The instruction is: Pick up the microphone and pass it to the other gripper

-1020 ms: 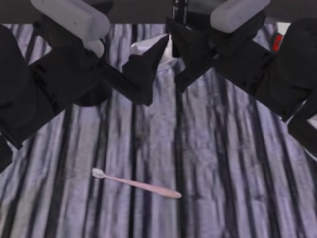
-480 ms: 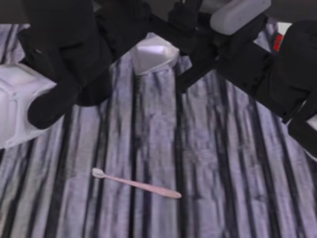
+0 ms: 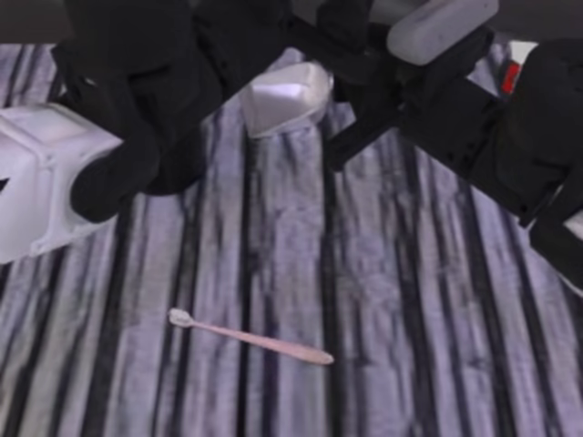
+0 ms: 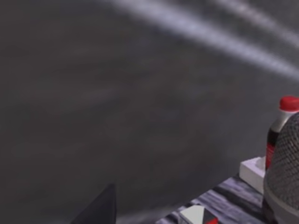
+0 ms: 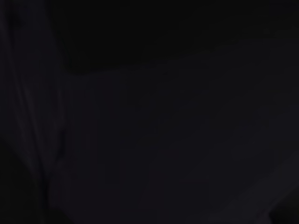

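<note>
Microphone: in your left wrist view the grey mesh head of the microphone fills the edge of the picture, very close to the camera; its handle is out of sight, and you will not find it in the top view, where the arms cover that area.
Left gripper: the left arm reaches across the far left of the worktop, its white wrist housing at the left edge. One dark finger tip shows in the left wrist view; you cannot tell whether the fingers are spread or pinching anything.
Right gripper: the right arm comes in from the far right, its dark front reaching toward the centre at the far edge. Its fingers are lost in the black mass, so their state cannot be told. The right wrist view is dark.
Other things: a pink toothbrush lies flat near the front centre, well apart from both arms. A pale angular object sits between the arms. A red-capped bottle stands beside a white block.
Writing: the bottle's label is red, but no lettering can be read.
</note>
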